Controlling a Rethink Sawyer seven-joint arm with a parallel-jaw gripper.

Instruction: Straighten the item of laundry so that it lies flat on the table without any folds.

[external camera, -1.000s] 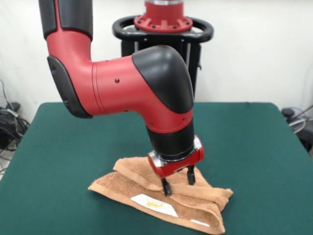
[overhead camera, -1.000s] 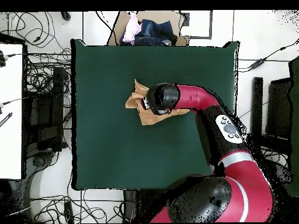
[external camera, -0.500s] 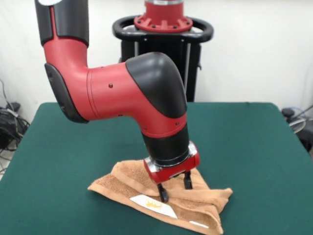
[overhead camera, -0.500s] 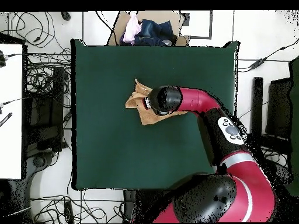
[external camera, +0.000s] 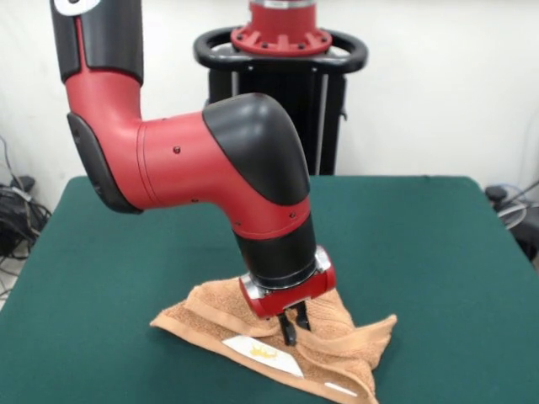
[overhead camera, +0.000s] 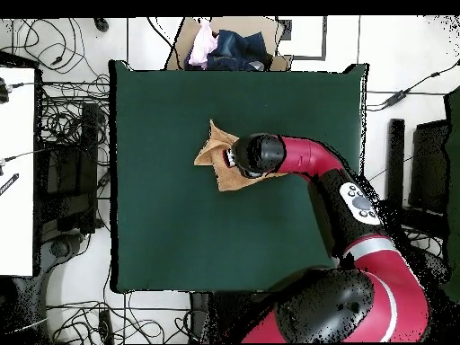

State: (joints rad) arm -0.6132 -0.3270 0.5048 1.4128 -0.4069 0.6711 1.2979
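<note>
The gripper (external camera: 294, 324) is positioned directly over the towel (external camera: 337, 349), with its fingers drawn close together and pinched on a raised fold of the cloth. The fingertips are seen pressed into the towel's upper layer in the front view; in the overhead view they are hidden beneath the wrist. The arm (external camera: 210, 160) is bent at the elbow and descends steeply to the towel.

The towel is located on the table (external camera: 438, 244), toward the edge nearest the front camera and roughly centred across the table's width. It is not flat: it is folded into an irregular triangular heap, with one layer doubled over another and a ridge raised at the gripper. A white label (external camera: 263, 354) is exposed on the front layer, just below the fingers. In the overhead view, the towel (overhead camera: 216, 154) is partly covered by the arm.

Beyond the table's far edge in the overhead view, a box of clothing (overhead camera: 225, 47) is seen on the floor.
</note>
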